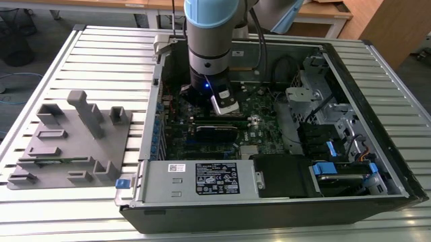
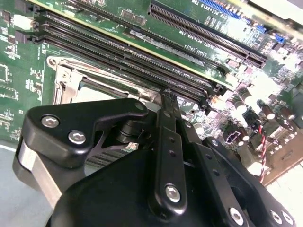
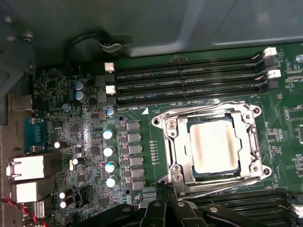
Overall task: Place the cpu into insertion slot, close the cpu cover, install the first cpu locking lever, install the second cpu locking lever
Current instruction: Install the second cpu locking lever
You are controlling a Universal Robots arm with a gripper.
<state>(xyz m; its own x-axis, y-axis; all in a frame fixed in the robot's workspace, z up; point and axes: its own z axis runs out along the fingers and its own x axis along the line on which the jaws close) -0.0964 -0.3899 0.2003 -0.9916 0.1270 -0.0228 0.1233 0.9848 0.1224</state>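
In the exterior view the arm reaches down into the open computer case (image 1: 377, 166), its gripper (image 1: 217, 103) over the green motherboard (image 1: 259, 128) near the case's far edge.

In the second wrist view the gripper (image 2: 166, 97) hangs just above the insertion slot (image 2: 71, 87); its black fingers (image 2: 166, 142) look pressed together, pinching nothing.

In the first wrist view the cpu (image 3: 213, 147) lies flat and square in the insertion slot, the cpu cover (image 3: 177, 146) framing it. Judging so, a locking-lever step is in hand, calling for a careful push.

Arm upright, hand (image 2: 166, 97) lowered, fingers closed together.
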